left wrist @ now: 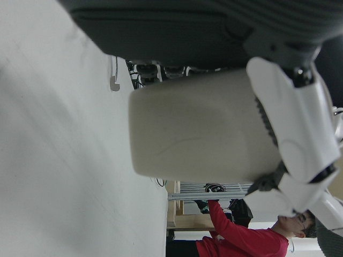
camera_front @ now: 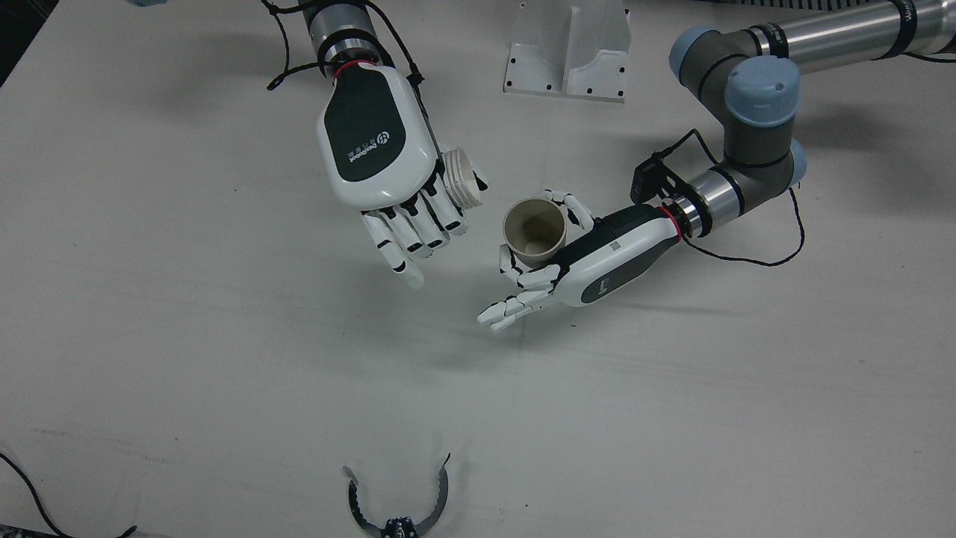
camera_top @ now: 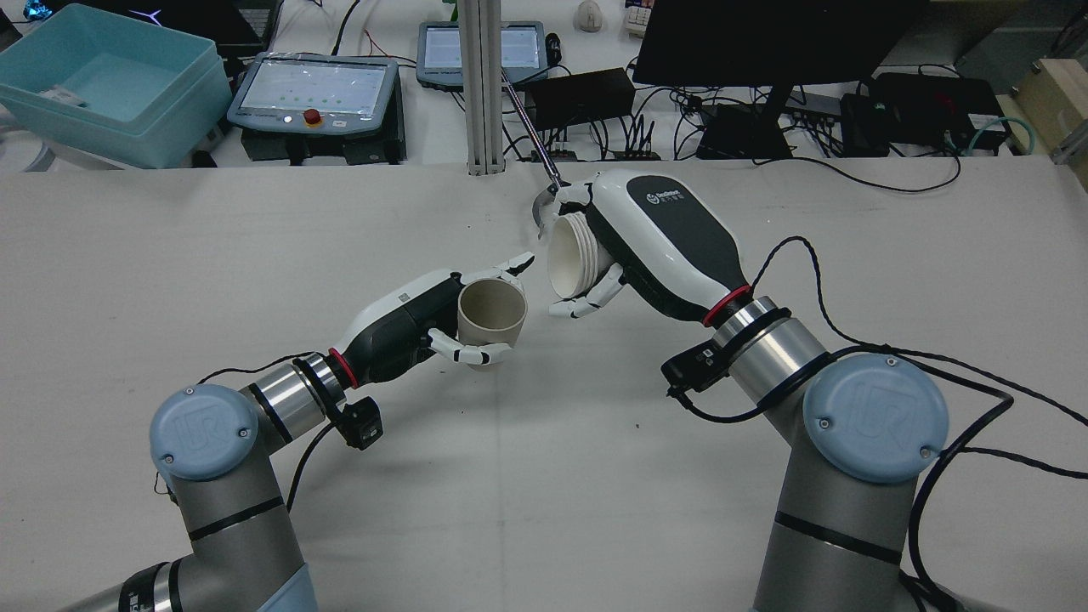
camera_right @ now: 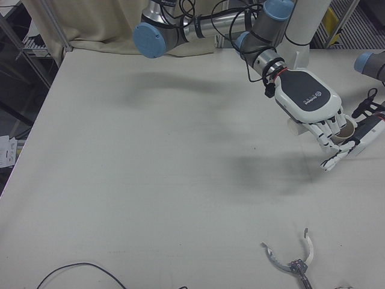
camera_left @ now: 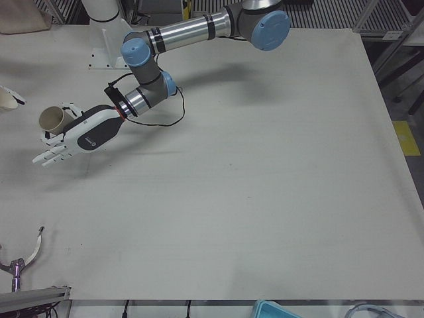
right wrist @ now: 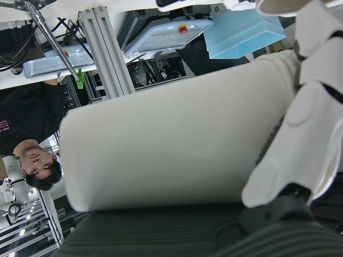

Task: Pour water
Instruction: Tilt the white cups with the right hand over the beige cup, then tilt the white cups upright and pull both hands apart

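Beige paper cup [camera_front: 533,233], the landmark here, stands upright above the worktop [camera_front: 224,388], clamped in the left robot hand [camera_front: 597,258]. Just beside its rim, the right robot hand [camera_front: 381,149] is clamped on a ribbed white cup [camera_front: 464,177], tipped mouth-first toward it. The beige cup looks empty, so the pour seems begun but unfinished; I see no water.

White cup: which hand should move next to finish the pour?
Probably the right hand: it holds the white cup already tipped, mouth beside the upright beige cup, which the left hand only steadies.
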Controlling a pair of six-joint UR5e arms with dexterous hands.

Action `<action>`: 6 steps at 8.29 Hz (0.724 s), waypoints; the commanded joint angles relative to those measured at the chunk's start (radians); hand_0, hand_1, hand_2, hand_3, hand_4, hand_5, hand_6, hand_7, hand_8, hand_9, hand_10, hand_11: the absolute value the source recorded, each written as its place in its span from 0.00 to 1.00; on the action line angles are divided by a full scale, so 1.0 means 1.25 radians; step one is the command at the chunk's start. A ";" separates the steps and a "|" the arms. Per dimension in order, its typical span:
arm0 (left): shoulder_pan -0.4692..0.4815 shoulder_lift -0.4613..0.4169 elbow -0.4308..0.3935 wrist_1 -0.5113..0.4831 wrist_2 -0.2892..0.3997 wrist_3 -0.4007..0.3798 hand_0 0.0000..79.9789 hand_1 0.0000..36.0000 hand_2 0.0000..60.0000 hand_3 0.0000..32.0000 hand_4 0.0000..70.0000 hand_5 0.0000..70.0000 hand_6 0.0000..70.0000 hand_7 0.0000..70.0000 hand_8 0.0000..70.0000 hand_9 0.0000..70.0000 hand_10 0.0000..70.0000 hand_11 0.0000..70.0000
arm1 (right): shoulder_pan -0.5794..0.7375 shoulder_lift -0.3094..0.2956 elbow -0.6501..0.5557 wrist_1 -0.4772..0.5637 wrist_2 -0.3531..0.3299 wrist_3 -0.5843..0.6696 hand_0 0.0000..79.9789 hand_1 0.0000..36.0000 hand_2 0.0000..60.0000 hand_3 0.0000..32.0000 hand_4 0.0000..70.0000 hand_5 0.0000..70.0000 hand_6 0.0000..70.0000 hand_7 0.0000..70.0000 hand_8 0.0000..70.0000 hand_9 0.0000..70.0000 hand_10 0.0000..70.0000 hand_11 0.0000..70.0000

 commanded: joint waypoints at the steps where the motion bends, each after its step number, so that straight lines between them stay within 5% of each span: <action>1: -0.002 0.002 0.000 -0.001 0.000 -0.001 0.49 1.00 1.00 0.00 0.35 0.83 0.04 0.10 0.02 0.04 0.07 0.13 | 0.010 0.033 -0.015 -0.002 0.002 0.002 0.75 1.00 1.00 0.00 0.37 1.00 0.73 1.00 0.60 0.82 0.26 0.41; 2: -0.015 0.003 -0.002 0.000 0.000 -0.007 0.49 1.00 1.00 0.00 0.35 0.82 0.04 0.09 0.02 0.04 0.07 0.13 | 0.062 0.030 0.022 0.005 0.007 0.024 0.74 1.00 1.00 0.00 0.36 1.00 0.72 1.00 0.60 0.82 0.26 0.41; 3: -0.058 0.013 -0.013 0.004 0.001 -0.013 0.49 1.00 1.00 0.00 0.35 0.82 0.04 0.09 0.02 0.04 0.07 0.13 | 0.122 -0.002 0.031 0.008 0.026 0.150 0.72 1.00 1.00 0.00 0.34 1.00 0.70 1.00 0.59 0.82 0.27 0.42; 5: -0.129 0.062 -0.027 0.023 0.001 -0.046 0.51 1.00 1.00 0.00 0.35 0.83 0.04 0.09 0.02 0.04 0.07 0.13 | 0.200 -0.129 0.014 0.025 0.074 0.476 0.67 0.96 1.00 0.00 0.33 1.00 0.69 0.96 0.61 0.84 0.30 0.47; 6: -0.170 0.094 -0.026 0.021 0.001 -0.052 0.51 1.00 1.00 0.00 0.35 0.82 0.03 0.09 0.02 0.03 0.07 0.13 | 0.239 -0.165 -0.004 0.025 0.079 0.554 0.67 0.93 1.00 0.00 0.33 1.00 0.70 0.96 0.64 0.88 0.33 0.51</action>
